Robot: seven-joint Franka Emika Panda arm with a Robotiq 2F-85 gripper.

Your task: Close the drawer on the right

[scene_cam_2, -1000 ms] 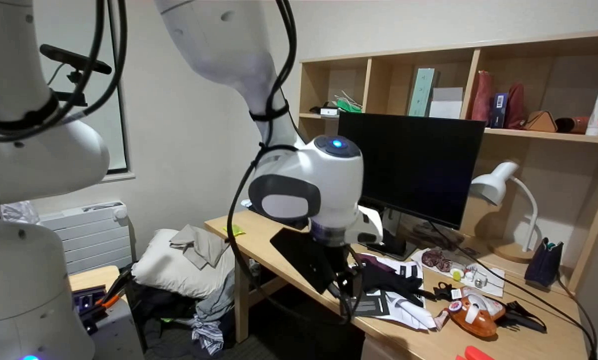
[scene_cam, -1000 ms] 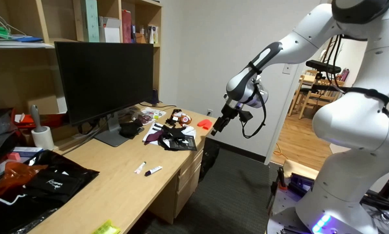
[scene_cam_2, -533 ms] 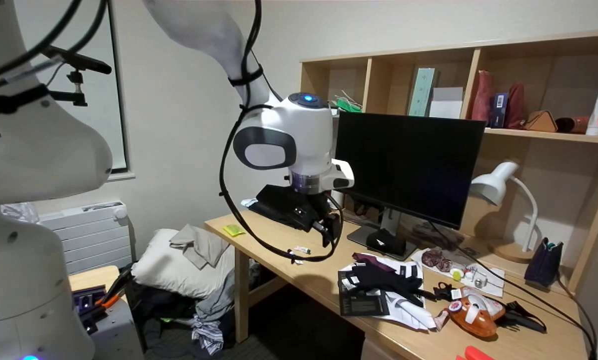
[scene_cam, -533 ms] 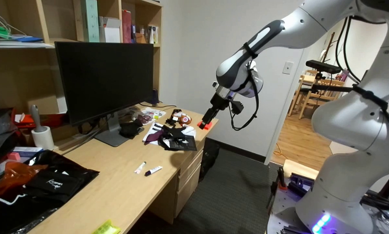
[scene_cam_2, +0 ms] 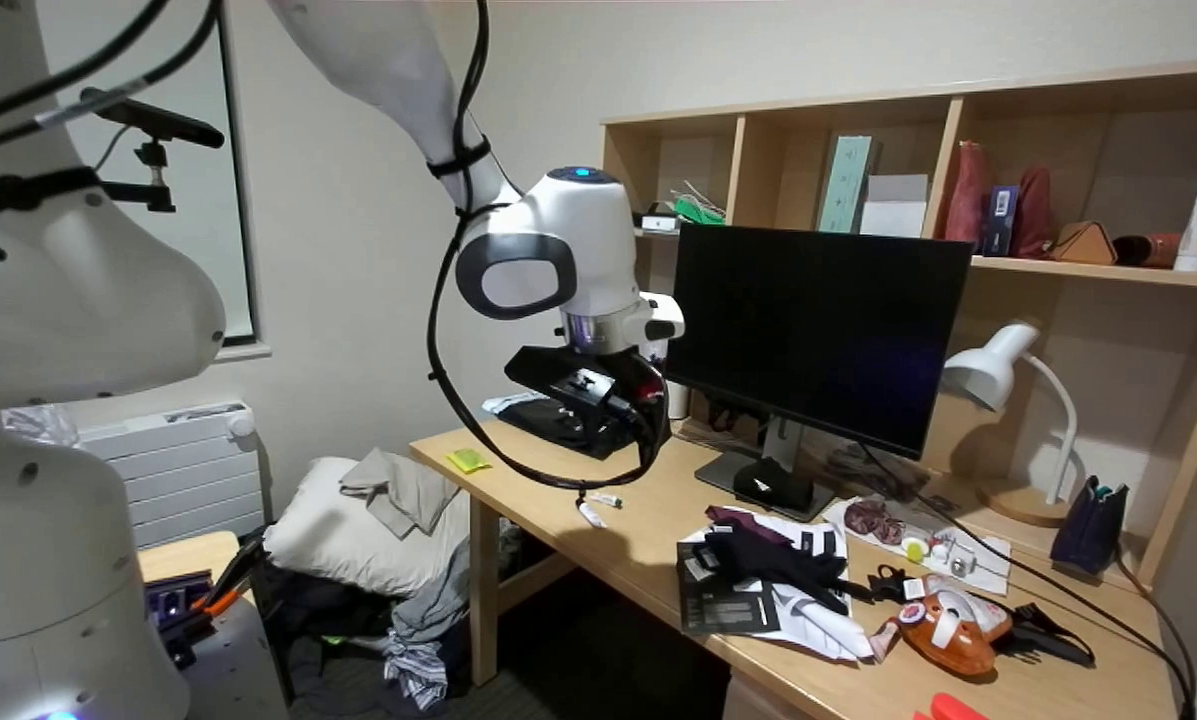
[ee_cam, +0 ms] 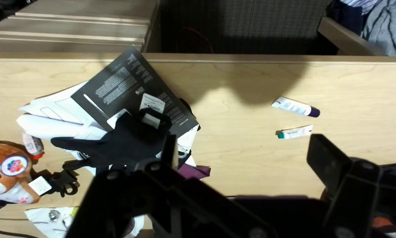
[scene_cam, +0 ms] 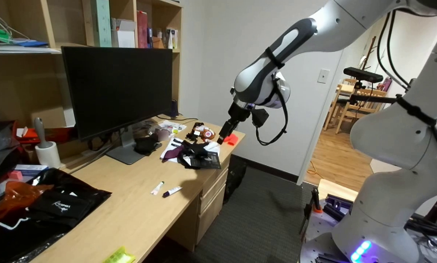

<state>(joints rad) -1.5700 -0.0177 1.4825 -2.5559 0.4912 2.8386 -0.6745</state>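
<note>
In an exterior view, drawers (scene_cam: 211, 217) sit under the far end of the desk (scene_cam: 130, 197); on it stands the monitor (scene_cam: 119, 91), a lint roller (scene_cam: 47, 153) to its left, two tubes (scene_cam: 172, 192) in front. In the wrist view, what may be a glove (ee_cam: 125, 142) partly covers a card (ee_cam: 128, 86), right of a plush toy (ee_cam: 19, 185).

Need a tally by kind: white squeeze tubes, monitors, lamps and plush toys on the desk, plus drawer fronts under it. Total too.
White squeeze tubes: 2
Monitor: 1
Lamp: 1
Plush toy: 1
Drawer fronts: 3
Total: 8
</note>
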